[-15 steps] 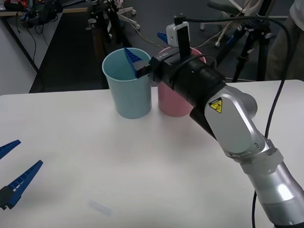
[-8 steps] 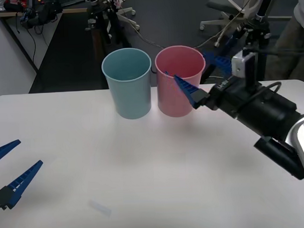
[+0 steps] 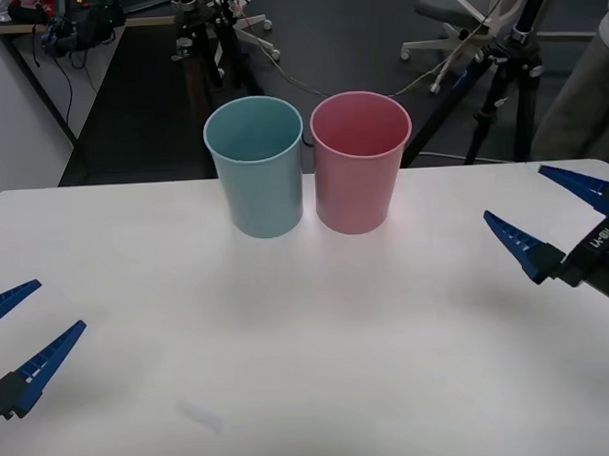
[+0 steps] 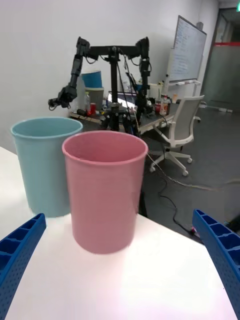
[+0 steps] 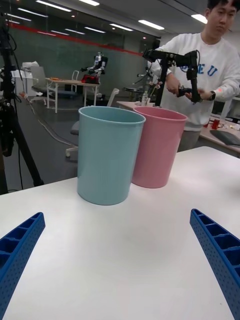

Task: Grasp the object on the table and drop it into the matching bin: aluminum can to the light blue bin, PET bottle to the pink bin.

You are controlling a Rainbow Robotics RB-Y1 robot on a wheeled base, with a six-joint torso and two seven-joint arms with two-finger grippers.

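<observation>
The light blue bin (image 3: 255, 185) and the pink bin (image 3: 358, 176) stand upright side by side at the far middle of the white table (image 3: 308, 318), nearly touching. The aluminum can is out of view, and so is any PET bottle. My right gripper (image 3: 514, 193) hovers open over the table's right side, well clear of the pink bin, with nothing between its fingers. From its wrist, the pink bin (image 4: 105, 195) is nearer than the light blue bin (image 4: 42, 170). My left gripper (image 3: 60, 304) rests open at the near left. Its wrist view faces the light blue bin (image 5: 107, 155) and the pink bin (image 5: 157, 147).
Beyond the table's far edge stand a black tripod (image 3: 500, 91) and an office chair (image 3: 457, 8) on dark floor. A faint pale mark (image 3: 201, 417) lies on the tabletop near the front.
My right arm has pulled back from over the light blue bin, past the pink bin, to the table's right side, its gripper open. The left arm has not moved.
</observation>
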